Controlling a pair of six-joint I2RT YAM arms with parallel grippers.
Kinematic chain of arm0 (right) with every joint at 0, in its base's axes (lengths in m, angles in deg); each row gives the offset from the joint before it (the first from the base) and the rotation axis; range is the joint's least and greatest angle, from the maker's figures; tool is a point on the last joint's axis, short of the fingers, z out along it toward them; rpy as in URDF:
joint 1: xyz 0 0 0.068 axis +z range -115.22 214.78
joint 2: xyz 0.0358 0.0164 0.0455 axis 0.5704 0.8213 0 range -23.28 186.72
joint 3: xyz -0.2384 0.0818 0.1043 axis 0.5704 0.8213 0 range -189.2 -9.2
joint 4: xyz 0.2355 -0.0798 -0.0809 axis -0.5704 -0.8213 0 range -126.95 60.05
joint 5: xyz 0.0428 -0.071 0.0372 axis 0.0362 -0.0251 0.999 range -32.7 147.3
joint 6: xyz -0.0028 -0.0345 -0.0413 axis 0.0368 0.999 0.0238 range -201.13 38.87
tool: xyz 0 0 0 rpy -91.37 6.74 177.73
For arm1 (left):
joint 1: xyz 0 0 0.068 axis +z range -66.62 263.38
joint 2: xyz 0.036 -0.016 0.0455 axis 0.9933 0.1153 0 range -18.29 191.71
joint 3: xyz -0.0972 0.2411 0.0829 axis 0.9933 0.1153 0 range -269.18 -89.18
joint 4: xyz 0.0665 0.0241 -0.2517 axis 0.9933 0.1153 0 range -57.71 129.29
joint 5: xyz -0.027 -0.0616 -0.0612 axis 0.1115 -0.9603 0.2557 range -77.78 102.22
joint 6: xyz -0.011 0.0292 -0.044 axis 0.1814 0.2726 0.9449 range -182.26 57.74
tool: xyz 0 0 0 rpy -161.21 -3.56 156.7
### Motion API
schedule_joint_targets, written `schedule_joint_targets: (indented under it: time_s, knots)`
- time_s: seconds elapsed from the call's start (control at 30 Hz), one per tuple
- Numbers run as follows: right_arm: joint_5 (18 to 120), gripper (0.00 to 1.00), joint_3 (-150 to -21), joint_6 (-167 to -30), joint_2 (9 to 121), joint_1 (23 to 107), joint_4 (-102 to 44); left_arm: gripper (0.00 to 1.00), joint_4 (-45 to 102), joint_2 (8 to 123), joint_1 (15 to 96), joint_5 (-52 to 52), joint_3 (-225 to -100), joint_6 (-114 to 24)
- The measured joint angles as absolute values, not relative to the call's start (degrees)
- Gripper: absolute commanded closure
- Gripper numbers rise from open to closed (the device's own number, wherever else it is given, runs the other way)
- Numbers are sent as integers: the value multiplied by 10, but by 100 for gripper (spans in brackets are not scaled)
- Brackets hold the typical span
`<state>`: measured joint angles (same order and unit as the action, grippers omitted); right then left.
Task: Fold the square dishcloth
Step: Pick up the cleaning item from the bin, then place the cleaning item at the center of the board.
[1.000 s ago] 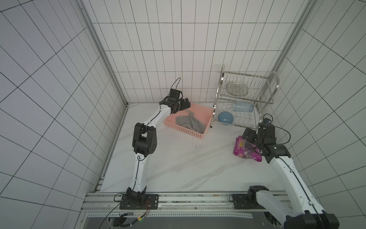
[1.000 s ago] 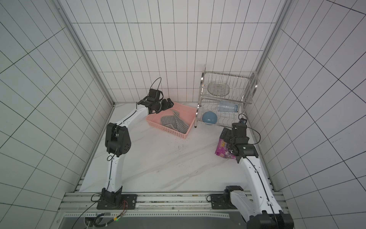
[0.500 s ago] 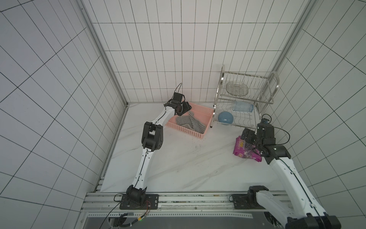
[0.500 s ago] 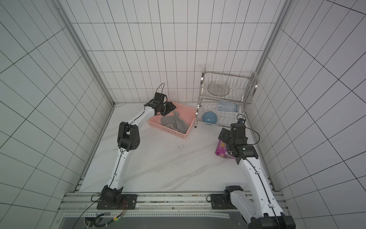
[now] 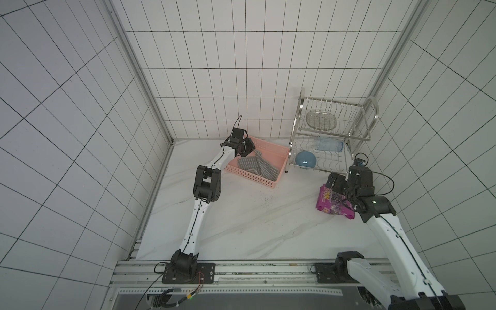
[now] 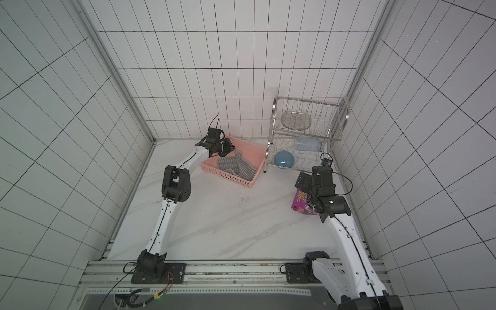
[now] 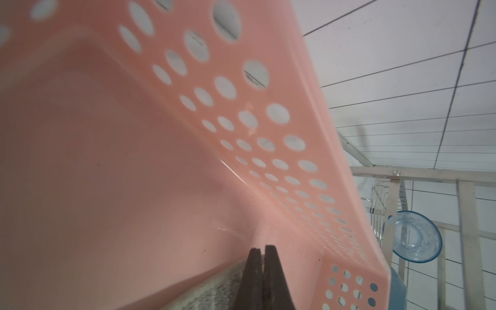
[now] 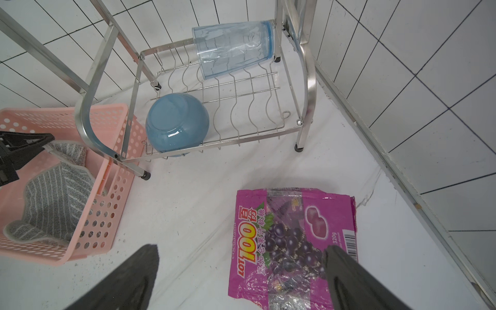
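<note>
Soft grey striped dishcloth (image 5: 257, 167), crumpled in pink plastic basket (image 5: 255, 177): limp, light; take 12-o'clock corner. Left pincer (image 7: 262, 248) pressed together there.

Bright, even, diffuse light in both top views. No hard shadows on table (image 5: 241, 214), only faint soft ones. Wall lines bow twd frame edges, wide-angle. Left wrist: basket (image 7: 107, 161) v. close, soft, pink over most of view; cloth (image 7: 214, 292) pure mush, out of focus. Right wrist sharp mid-frame. Glare on packet (image 8: 295, 198) film, glint on bowl (image 8: 174, 137), edges stretched.
</note>
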<state>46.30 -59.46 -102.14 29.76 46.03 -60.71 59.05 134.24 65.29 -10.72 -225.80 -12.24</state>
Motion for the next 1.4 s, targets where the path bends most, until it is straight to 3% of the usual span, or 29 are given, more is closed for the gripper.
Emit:
schedule_joint_targets:
  time_s: [0.3,0.83,1.07,1.4]
  knots:
    - [478,0,-602,-1012,297,463,-613,100,606,1266,640,-100,-2249,-161]
    - [704,3,-694,-982,324,490,-622,100,662,949,581,-53,-2221,-261]
    - [711,3,-715,-985,340,498,-648,100,683,879,551,-32,-2150,-274]
    - [596,0,-721,-1007,319,502,-732,100,673,819,422,38,-2053,-268]
